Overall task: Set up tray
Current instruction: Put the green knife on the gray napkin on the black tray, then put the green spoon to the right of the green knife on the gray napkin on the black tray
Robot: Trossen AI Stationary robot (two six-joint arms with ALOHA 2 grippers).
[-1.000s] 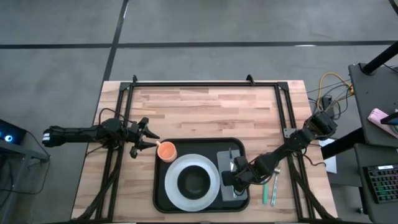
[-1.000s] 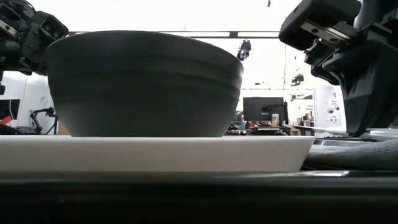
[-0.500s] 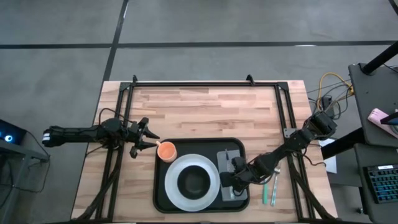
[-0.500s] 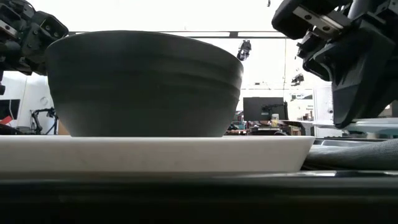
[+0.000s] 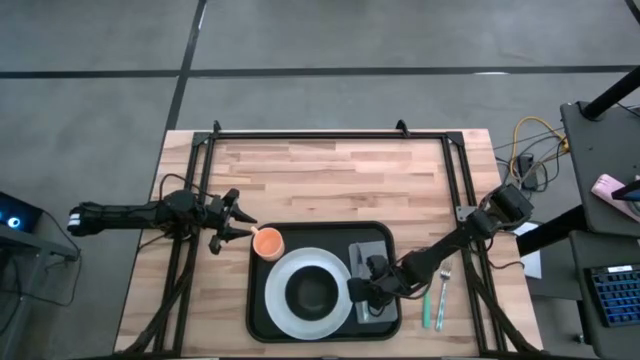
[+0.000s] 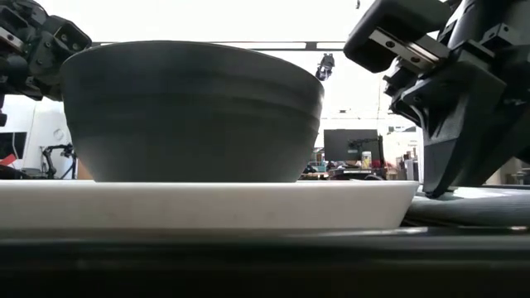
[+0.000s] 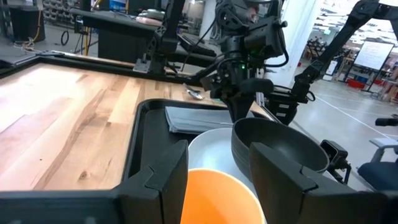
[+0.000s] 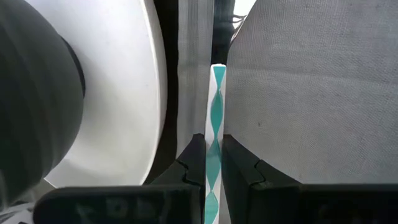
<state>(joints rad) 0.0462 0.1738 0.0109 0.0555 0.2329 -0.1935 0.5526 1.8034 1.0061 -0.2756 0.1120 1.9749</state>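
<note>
Large flat black rectangular tray lies lower centre of the wooden tabletop. Right pincer over its right part, clenched on a teal-and-white patterned utensil handle. Left pincer released, at the tray's upper-left corner.

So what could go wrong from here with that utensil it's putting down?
The right gripper is shut on a teal-patterned utensil handle close beside the white plate, so it may knock the plate. The grey napkin could bunch up. The left gripper, open by the orange cup, could tip it.
</note>
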